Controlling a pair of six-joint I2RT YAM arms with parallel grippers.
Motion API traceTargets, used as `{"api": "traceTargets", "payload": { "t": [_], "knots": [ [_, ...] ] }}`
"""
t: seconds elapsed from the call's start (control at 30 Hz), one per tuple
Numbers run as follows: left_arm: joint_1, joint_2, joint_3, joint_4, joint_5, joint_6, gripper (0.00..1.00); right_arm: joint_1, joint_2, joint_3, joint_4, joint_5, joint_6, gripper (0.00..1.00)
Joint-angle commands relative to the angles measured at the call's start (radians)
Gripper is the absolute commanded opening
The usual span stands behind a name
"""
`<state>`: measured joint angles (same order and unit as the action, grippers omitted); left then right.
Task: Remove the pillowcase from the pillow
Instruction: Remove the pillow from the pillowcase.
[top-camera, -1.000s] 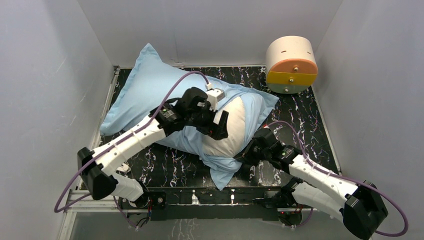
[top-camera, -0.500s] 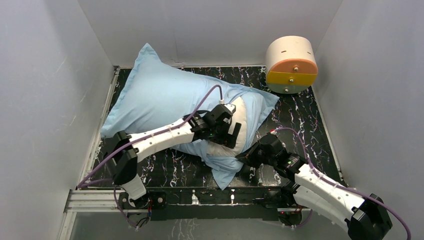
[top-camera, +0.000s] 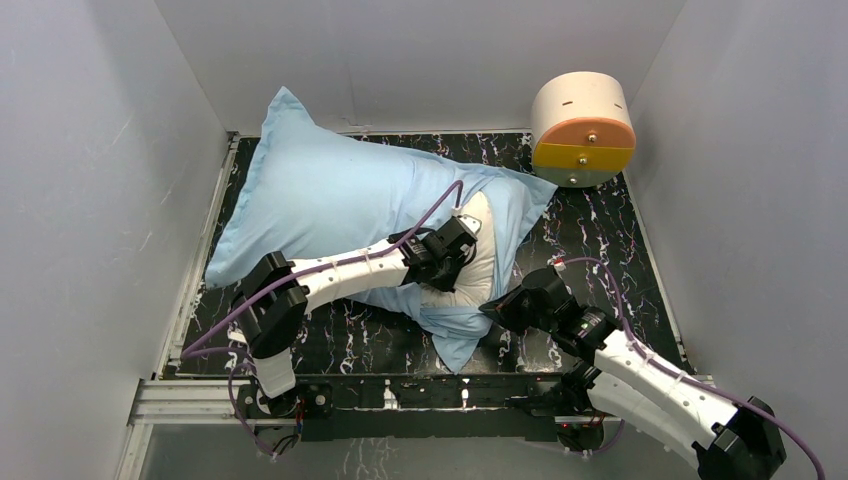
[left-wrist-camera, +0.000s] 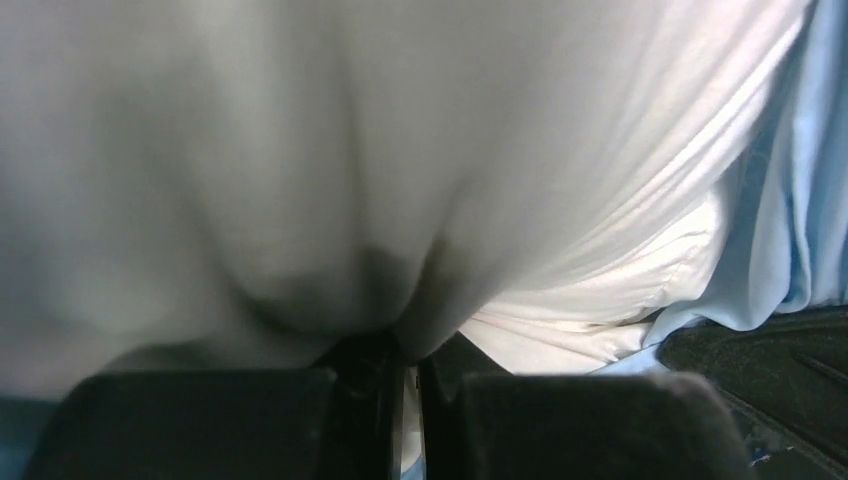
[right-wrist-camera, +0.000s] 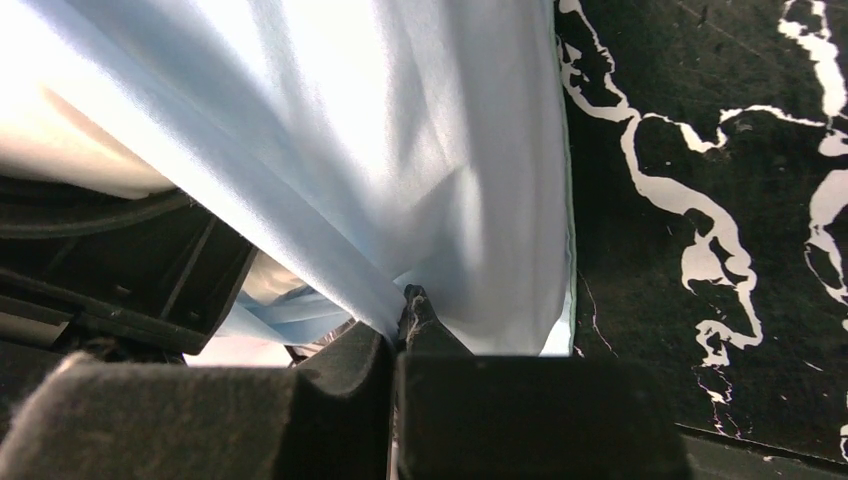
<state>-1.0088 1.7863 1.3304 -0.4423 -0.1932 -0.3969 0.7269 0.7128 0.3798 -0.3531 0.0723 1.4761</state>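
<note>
- The pillowcase (top-camera: 330, 200) is seen lying across the far left part of the table, plain light blue face up, with one corner raised against the back wall.
- Most of the pillow (top-camera: 486, 255) is enclosed in the pillowcase; only its white end is exposed, at the open mouth on the near right side.
- The blue fabric of the mouth is spread around that white end, and a blue flap is trailed toward the near edge of the table.
- The left gripper (left-wrist-camera: 405, 360) is pressed together on a pinched fold of the white pillow fabric; in the left wrist view the fold is drawn into the narrow slit between the fingers.
- The right gripper (right-wrist-camera: 398, 330) is closed on a gathered edge of the pillowcase, at the near right rim of the mouth, low over the table.
- The two grippers are placed near each other, the left on the white end and the right just beside it on the blue edge.
- The table (top-camera: 620, 270) is covered in black with white marbling.
- A round cream-and-orange drum (top-camera: 583, 128) is set in the far right corner; the nearest corner of the pillowcase lies close to it, and contact cannot be judged.
</note>
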Motion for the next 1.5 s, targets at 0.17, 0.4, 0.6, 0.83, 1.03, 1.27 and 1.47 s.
{"api": "traceTargets", "payload": {
  "t": [0.17,0.4,0.6,0.83,1.03,1.27,1.47],
  "knots": [
    [0.070,-0.041,-0.045,-0.080,-0.035,0.022,0.00,-0.003,0.005,0.013,-0.258,0.157,-0.017,0.04],
    [0.182,-0.194,-0.022,-0.087,0.003,0.009,0.00,-0.004,0.084,0.020,-0.329,0.188,-0.081,0.02],
    [0.224,-0.262,-0.042,-0.096,0.027,0.016,0.00,-0.004,0.104,0.017,-0.299,0.165,-0.097,0.04],
    [0.223,-0.304,-0.127,-0.096,0.173,0.091,0.00,-0.004,0.101,0.238,-0.275,0.187,-0.331,0.26],
    [0.222,-0.417,-0.223,-0.105,0.233,0.115,0.00,-0.011,0.164,0.510,-0.359,0.380,-0.519,0.49],
    [0.200,-0.527,-0.266,-0.138,0.305,0.161,0.00,-0.040,0.356,0.722,-0.203,0.178,-0.721,0.64],
    [0.184,-0.535,-0.232,-0.158,0.315,0.180,0.01,-0.074,0.567,0.848,-0.115,0.060,-0.791,0.68]
  ]
}}
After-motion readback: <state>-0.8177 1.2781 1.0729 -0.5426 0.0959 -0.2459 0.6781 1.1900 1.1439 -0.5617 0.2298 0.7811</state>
